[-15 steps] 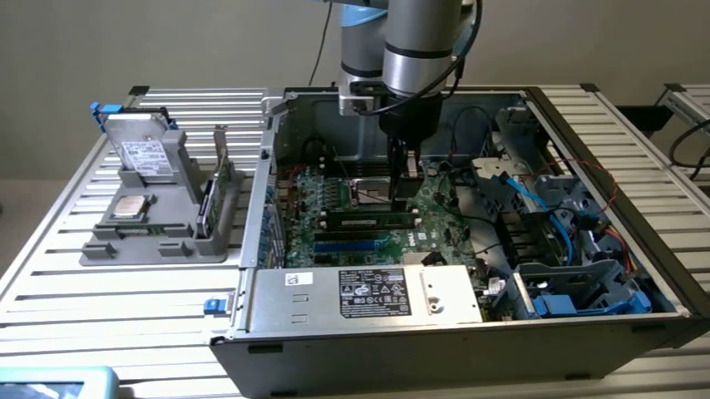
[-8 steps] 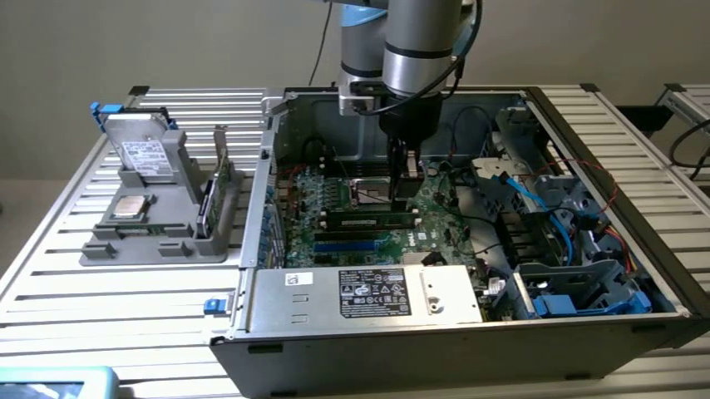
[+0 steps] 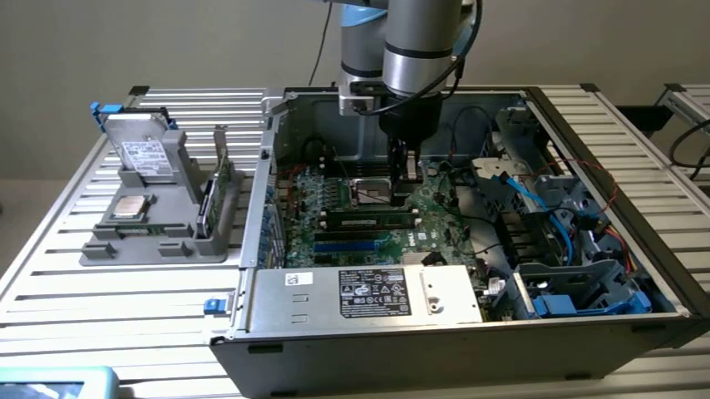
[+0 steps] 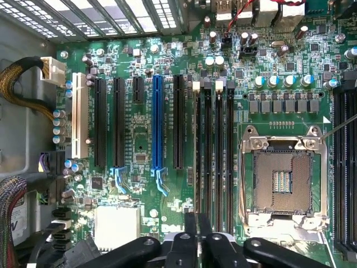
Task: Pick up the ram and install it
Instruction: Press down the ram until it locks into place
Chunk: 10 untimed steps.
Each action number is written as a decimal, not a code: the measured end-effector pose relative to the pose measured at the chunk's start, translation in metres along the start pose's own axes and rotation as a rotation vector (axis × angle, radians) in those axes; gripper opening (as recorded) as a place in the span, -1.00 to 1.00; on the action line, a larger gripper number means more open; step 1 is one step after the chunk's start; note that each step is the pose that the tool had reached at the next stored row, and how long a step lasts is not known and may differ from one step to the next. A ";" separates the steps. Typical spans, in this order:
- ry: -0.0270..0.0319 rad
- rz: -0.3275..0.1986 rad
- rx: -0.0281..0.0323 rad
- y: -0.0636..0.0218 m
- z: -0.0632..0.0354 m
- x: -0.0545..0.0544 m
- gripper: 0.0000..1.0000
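Note:
The ram (image 3: 372,222), a slim green stick with a white label, lies along the black memory slots (image 3: 367,235) on the motherboard (image 3: 332,199) inside the open computer case. My gripper (image 3: 401,198) hangs just behind it, beside the CPU socket (image 3: 372,193). In the wrist view the two black fingertips (image 4: 189,226) stand close together, so the gripper (image 4: 196,222) is shut with nothing between them. They sit over the end of the long black memory slots (image 4: 215,151), next to the open CPU socket (image 4: 281,178).
The case walls (image 3: 266,166) ring the board. A labelled power supply (image 3: 372,293) fills the front, with cables and blue drive cages (image 3: 577,295) at the exterior view's right. A grey fixture (image 3: 155,233) outside holds a drive (image 3: 145,154), a CPU chip (image 3: 131,206) and an upright green card (image 3: 222,187).

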<state>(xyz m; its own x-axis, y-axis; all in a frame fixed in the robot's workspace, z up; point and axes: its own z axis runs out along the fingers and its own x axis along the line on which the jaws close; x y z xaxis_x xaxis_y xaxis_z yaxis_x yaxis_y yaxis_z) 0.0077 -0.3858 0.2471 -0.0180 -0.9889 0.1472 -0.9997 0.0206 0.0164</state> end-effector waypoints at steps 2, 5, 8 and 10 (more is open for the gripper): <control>0.0004 0.000 -0.0001 0.0000 0.0000 0.000 -0.79; 0.0009 0.002 0.0139 -0.0001 0.0010 0.000 -0.79; 0.0007 0.004 0.0296 -0.0001 0.0034 -0.001 -0.79; 0.0018 0.004 0.0302 0.0003 0.0051 -0.001 -0.79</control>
<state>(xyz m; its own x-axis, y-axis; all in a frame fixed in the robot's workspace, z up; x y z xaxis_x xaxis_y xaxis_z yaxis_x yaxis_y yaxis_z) 0.0072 -0.3858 0.2419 -0.0222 -0.9886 0.1490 -0.9997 0.0203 -0.0141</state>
